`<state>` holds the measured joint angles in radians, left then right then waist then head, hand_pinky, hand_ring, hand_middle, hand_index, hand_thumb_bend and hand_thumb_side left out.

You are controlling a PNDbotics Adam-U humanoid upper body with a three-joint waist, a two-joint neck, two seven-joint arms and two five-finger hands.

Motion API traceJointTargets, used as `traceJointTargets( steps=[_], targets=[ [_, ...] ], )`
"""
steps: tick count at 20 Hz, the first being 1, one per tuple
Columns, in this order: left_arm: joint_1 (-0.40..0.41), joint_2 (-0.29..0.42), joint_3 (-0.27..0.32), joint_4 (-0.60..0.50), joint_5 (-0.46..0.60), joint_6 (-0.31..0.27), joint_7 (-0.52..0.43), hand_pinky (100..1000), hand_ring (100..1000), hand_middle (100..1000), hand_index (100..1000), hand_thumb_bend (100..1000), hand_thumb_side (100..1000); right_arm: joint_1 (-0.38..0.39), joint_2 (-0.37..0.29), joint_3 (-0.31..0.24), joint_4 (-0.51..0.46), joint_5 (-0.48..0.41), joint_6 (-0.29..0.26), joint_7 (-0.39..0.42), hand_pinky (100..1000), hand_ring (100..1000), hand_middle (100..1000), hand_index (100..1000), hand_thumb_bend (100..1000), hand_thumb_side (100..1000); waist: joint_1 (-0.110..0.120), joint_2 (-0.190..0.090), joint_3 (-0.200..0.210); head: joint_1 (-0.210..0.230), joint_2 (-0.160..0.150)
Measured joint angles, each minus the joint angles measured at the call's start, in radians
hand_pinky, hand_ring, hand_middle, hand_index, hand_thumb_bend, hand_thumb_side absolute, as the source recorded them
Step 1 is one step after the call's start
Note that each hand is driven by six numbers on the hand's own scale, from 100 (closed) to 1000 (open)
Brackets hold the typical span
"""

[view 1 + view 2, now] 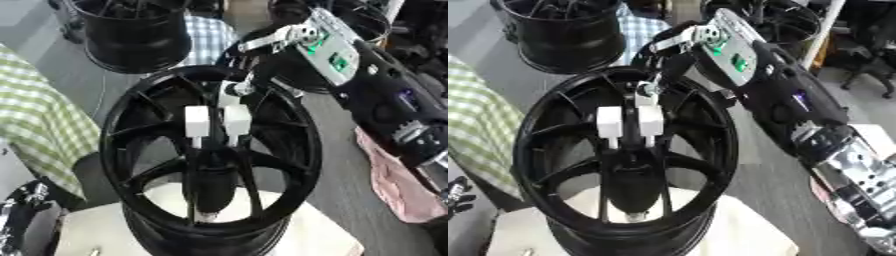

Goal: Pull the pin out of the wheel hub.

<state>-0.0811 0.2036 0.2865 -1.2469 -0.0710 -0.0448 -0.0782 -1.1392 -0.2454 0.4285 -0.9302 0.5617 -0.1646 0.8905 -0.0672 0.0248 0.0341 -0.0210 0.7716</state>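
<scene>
A black spoked wheel hub stands tilted on a cream-white support in the middle of both views. My right arm comes in from the upper right, and my right hand reaches down behind the hub's centre, with two white blocks on the hub in front of it. The hand is behind the hub's middle, its fingers at a third white block. A small pale thing, perhaps the pin, shows just under the black cylinder below the hub's middle. My left hand rests at the lower left corner, away from the hub.
Another black wheel hub stands at the back left, and a third at the back right. A green checked cloth lies to the left. Pink cloth lies to the right under my arm.
</scene>
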Motion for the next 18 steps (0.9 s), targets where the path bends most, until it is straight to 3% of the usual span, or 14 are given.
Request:
traceJointTargets(
  steps=[18],
  targets=[
    [-0.007,0.000,-0.005,-0.002,0.000,-0.002,-0.003,734,689,679,785,213,607,0.008,0.042,-0.050,0.112,0.088,-0.042,-0.050,842,842,786,904,231,509,0.003,0.006,0.009,-0.003,0.000]
  ],
)
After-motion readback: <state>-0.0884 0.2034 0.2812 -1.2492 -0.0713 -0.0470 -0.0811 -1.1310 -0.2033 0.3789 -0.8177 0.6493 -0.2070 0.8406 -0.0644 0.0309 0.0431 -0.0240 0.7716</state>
